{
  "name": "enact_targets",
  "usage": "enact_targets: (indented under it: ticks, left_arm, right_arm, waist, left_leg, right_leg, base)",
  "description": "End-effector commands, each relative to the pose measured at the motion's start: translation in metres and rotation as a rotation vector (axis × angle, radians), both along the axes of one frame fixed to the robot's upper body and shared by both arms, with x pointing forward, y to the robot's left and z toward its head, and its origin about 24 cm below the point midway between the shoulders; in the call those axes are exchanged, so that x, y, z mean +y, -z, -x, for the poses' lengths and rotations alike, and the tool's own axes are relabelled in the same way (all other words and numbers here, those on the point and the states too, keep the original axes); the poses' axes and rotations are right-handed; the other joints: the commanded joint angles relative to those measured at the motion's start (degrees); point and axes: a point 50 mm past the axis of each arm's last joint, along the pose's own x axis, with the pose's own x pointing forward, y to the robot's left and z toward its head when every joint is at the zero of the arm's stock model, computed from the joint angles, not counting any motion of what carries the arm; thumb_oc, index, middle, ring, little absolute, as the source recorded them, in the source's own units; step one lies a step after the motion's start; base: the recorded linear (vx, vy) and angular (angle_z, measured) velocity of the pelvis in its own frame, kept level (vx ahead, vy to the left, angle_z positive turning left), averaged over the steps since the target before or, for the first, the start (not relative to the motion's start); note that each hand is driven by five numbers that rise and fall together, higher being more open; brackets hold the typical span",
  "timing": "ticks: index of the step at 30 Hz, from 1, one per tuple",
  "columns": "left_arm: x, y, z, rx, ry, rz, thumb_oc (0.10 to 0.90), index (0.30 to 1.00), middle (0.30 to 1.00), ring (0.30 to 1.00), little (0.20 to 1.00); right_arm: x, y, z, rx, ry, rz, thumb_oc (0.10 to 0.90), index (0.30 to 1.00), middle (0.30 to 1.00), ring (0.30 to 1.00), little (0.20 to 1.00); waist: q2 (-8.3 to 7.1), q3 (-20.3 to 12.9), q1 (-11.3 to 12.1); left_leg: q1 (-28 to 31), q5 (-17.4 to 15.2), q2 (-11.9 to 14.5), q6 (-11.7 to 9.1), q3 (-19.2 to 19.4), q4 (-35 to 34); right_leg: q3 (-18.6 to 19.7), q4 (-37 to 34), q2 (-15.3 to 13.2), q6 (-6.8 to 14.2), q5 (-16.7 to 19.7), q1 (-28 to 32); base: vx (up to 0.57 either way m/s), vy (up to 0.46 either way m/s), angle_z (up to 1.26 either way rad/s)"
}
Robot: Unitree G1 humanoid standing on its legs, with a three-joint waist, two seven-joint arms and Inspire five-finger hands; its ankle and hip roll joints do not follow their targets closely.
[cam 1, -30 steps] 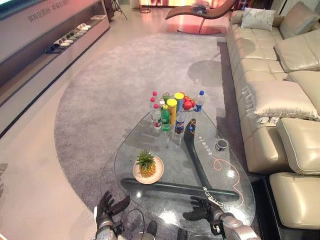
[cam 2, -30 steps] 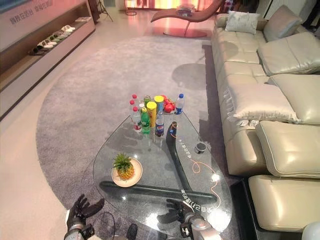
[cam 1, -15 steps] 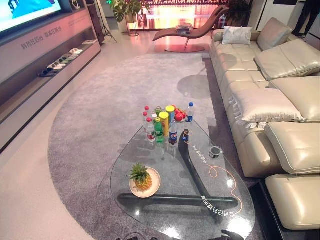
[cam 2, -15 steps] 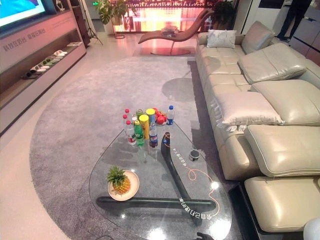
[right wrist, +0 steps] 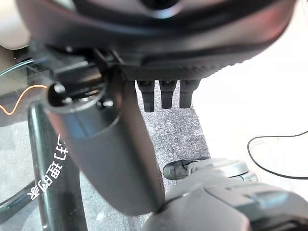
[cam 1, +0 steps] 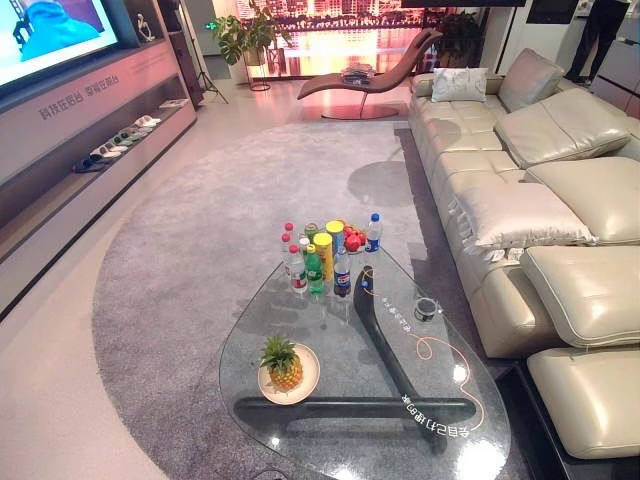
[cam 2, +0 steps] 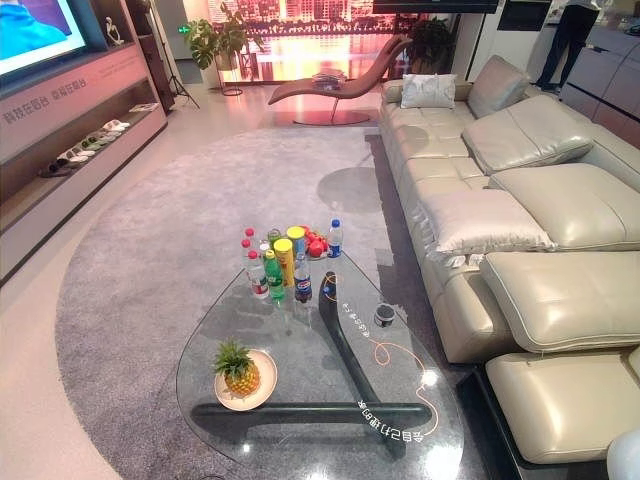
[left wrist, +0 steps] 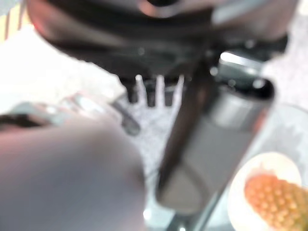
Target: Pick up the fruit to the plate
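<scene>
One pineapple (cam 1: 283, 363); one plate (cam 1: 306, 377); one yellow can; one blue can; one glass table (cam 1: 450, 420).

Each dark hand (right wrist: 144, 72) has a thick, rounded black thumb and ribbed casing.

The head camera has tipped up, so the whole scene has slid down the eye views. Both hands, spread at the near table (cam 1: 470, 440) edge a second ago, have dropped out of the eye views. Left hand (left wrist: 211, 134) and right hand (right wrist: 110, 159) now hang with fingers straight.
</scene>
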Motion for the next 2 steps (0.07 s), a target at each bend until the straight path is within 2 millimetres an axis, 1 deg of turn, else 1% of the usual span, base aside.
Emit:
enact_targets:
  ticks: [1, 2]
  left_arm:
    - [0.0011, -0.0022, -0.0179, -0.048, 0.046, -0.011, 0.8, 0.9, 0.9, 0.9, 0.9]
    - [0.0015, -0.0023, -0.0175, -0.052, 0.049, -0.012, 0.8, 0.9, 0.9, 0.9, 0.9]
  right_arm:
    - [0.0057, 0.0009, -0.006, 0.021, 0.038, -0.013, 0.8, 0.9, 0.9, 0.9, 0.9]
    - [0.0057, 0.001, -0.0056, 0.024, 0.034, -0.014, 0.8, 0.9, 0.9, 0.9, 0.9]
  waist:
    - [-2.05, 0.1, 0.01]
    - [-2.09, 0.06, 0.04]
  left_leg:
    - [0.53, -2.47, -2.17, 0.49, 2.86, 0.21]
    - [0.62, -2.5, -2.15, 0.48, 2.81, 0.14]
  right_leg:
    - [1.26, -0.51, -4.03, 4.36, 2.35, -1.15]
    - [1.23, -0.54, -4.05, 4.38, 2.36, -1.11]
  base:
    - [0.0, 0.0, 0.0]
    - [0.0, 0.0, 0.0]
